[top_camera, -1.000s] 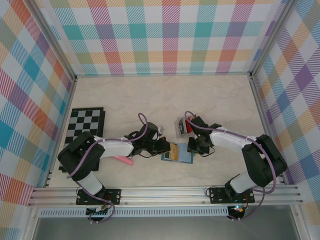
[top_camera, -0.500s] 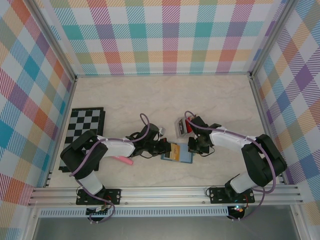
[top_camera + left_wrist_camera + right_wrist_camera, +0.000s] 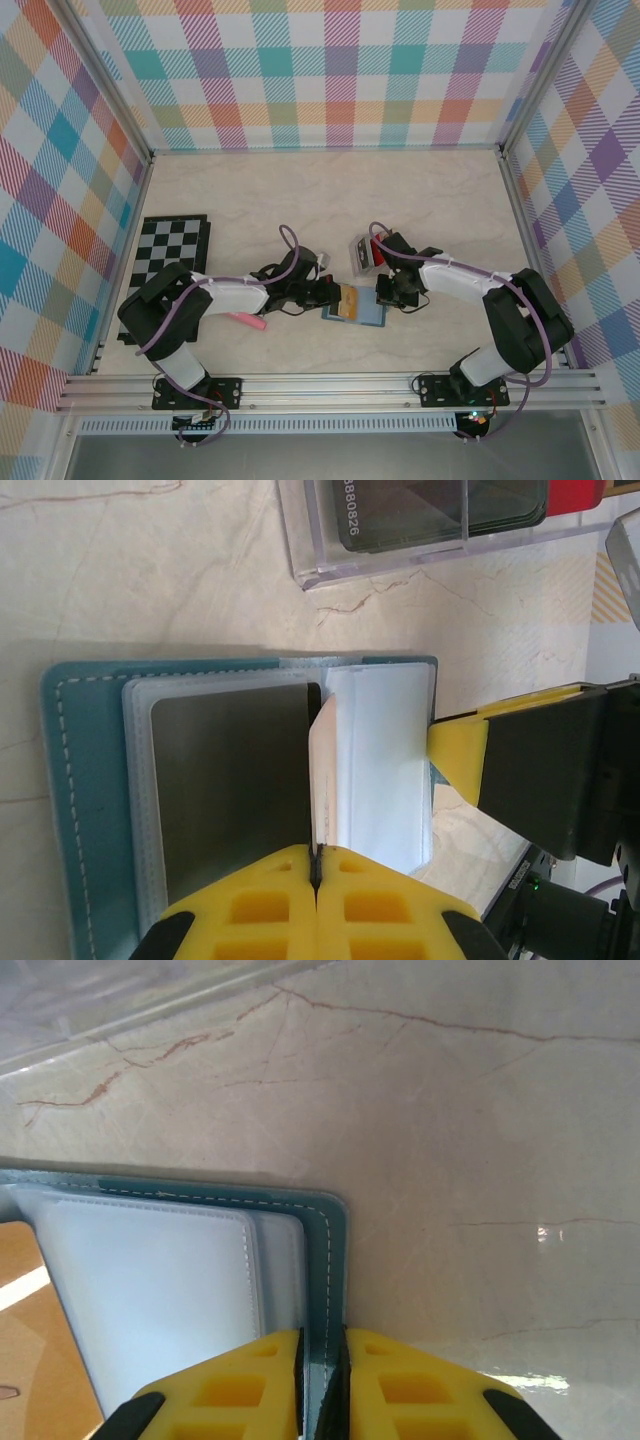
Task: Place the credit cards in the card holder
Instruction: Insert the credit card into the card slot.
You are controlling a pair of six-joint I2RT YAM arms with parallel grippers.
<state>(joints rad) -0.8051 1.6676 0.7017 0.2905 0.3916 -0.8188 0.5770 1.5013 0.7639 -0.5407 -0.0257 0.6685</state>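
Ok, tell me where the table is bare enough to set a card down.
Bare: the far strip of table between the back wall and the clear card box. Crowded: the near middle, where the left claw holds a credit card and the right claw pinches the card holder; chessboard at left.

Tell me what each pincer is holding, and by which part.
Left pincer: shut on a tan-gold credit card, gripped by one edge, slanted over the open card holder. Right pincer: pinching the holder's teal cover at its outer edge.

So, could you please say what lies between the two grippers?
The card holder, a tan credit card over it, lies between left gripper and right gripper in the top view.
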